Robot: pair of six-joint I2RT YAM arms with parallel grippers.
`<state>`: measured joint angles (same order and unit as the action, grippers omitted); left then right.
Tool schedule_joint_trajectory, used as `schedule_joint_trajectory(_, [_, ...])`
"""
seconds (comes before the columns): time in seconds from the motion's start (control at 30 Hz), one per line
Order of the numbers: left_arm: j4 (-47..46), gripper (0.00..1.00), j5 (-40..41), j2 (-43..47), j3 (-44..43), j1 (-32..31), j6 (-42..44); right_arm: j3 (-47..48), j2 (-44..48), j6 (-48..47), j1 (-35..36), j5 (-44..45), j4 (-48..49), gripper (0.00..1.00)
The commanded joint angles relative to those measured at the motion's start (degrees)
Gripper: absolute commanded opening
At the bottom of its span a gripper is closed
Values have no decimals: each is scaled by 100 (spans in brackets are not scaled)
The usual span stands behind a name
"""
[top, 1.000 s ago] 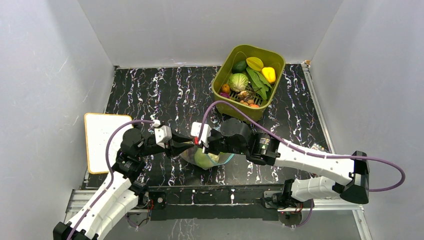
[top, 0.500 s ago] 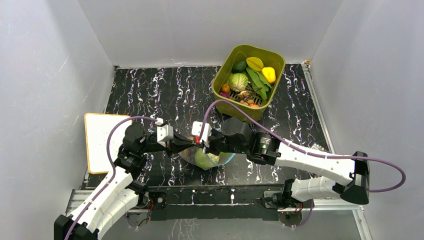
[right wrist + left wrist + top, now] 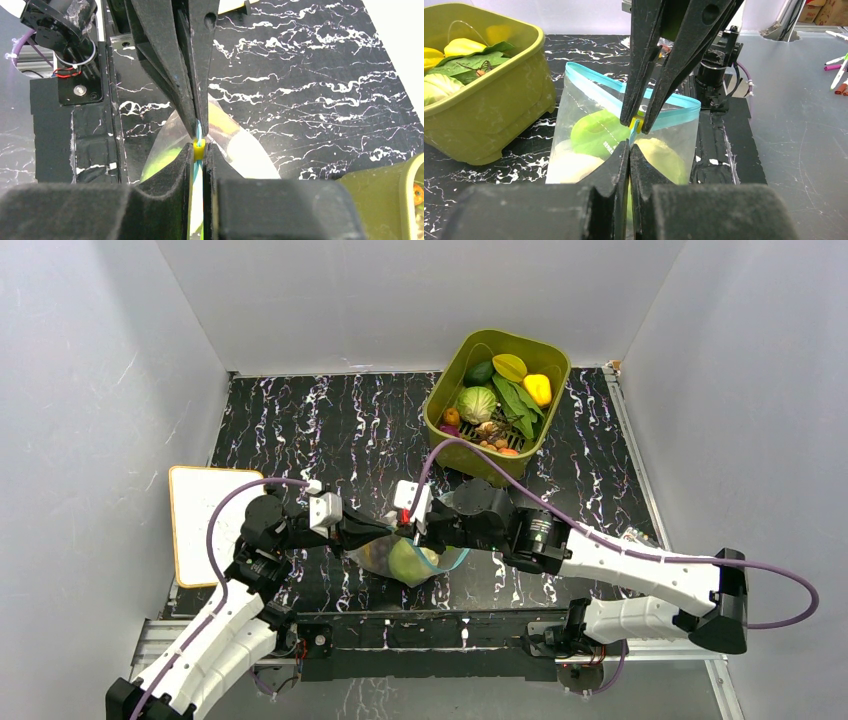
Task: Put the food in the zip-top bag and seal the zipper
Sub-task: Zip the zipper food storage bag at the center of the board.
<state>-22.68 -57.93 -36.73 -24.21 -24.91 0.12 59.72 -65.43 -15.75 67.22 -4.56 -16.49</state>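
The zip-top bag (image 3: 385, 558) stands near the front edge, held between both grippers. It holds food, a green piece (image 3: 594, 132) and a pale yellow piece (image 3: 661, 157). Its light blue zipper (image 3: 674, 107) still gapes in a loop at the far side. My left gripper (image 3: 629, 146) is shut on the end of the zipper. My right gripper (image 3: 198, 146) is shut on the zipper at its yellow slider (image 3: 198, 149). The two grippers meet tip to tip in the top view, the left gripper (image 3: 385, 530) beside the right gripper (image 3: 410, 533). More food (image 3: 478, 403) lies in the tub.
The olive-green tub (image 3: 545, 360) stands at the back right and shows at the left in the left wrist view (image 3: 489, 130). A white board (image 3: 200, 525) lies at the left edge. Grey walls close in the black marbled table (image 3: 300, 430).
My right gripper has shifted a little to the right with the zipper slider. The bag has swung slightly, and more of its left side shows. The left gripper has just closed on the zipper.
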Motion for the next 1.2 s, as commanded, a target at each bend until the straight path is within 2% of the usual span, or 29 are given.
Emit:
schedule_joint_trajectory(0.0, [-724,0,98,96,8,34,-109,-163,219,142,-129,246,-326,0])
schedule_joint_trajectory(0.43, [-883,0,272,109,48,30,-186,-216,435,195,-262,162,-474,0])
schedule_joint_trajectory(0.53, [-684,0,293,64,-34,30,-45,-215,467,212,-262,-96,-288,0])
schedule_joint_trajectory(0.77, [-324,33,-311,-415,-337,30,180,-87,303,233,-262,-499,212,0])
schedule_joint_trajectory(0.87, [-409,37,-644,-621,-374,30,151,56,142,213,-262,-557,263,0])
schedule_joint_trajectory(1.0, [-701,25,-841,-686,-360,25,-40,92,14,263,-262,-592,380,0])
schedule_joint_trajectory(1.1, [-695,1,-966,-670,-345,30,-72,93,-18,286,-262,-581,406,0])
schedule_joint_trajectory(1.17, [-477,0,-882,-562,-405,30,-36,76,-1,306,-264,-531,374,0])
